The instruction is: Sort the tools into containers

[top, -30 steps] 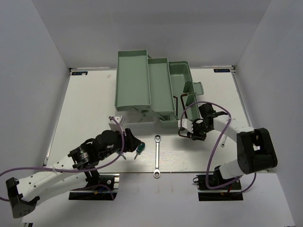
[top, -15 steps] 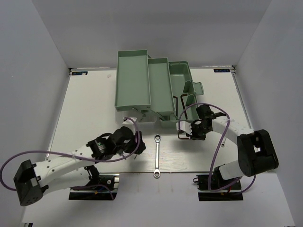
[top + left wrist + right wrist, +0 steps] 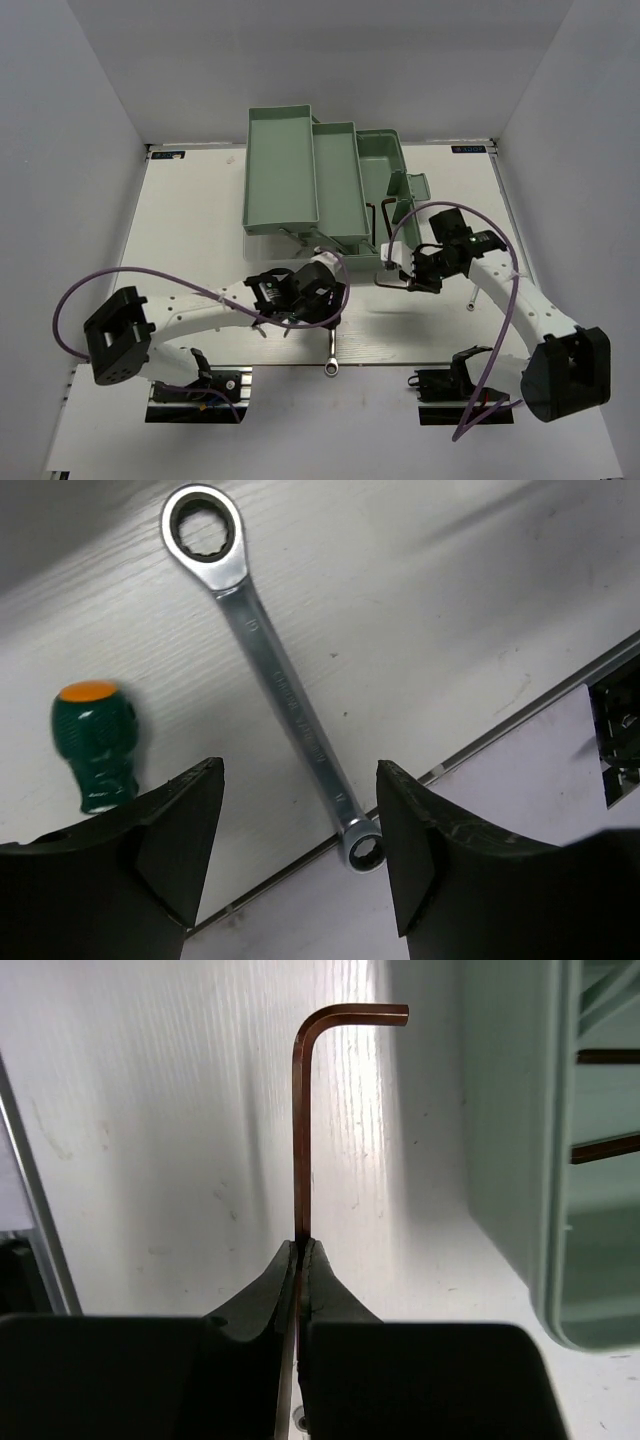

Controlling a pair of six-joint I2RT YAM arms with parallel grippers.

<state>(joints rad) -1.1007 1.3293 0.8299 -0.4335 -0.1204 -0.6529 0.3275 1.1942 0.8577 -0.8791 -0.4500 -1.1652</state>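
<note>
screwdriver (image 3: 95,745) on worktop (image 3: 450,630), stubby, light | wrench (image 3: 280,680) flat just beside it, stiff slick steel, take mid-shank | left end effector (image 3: 298,780) spread wide above wrench, empty | right end effector (image 3: 300,1250) pinching hex key (image 3: 300,1130) by long leg, thin, may pivot | toolbox (image 3: 510,1160) just beyond

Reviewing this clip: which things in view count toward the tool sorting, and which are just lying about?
Part of the job:
wrench
green-handled screwdriver
hex key between the right fingers
more hex keys in the toolbox
thin silver rod

Just there:
purple cables
arm mounting clamps
</note>
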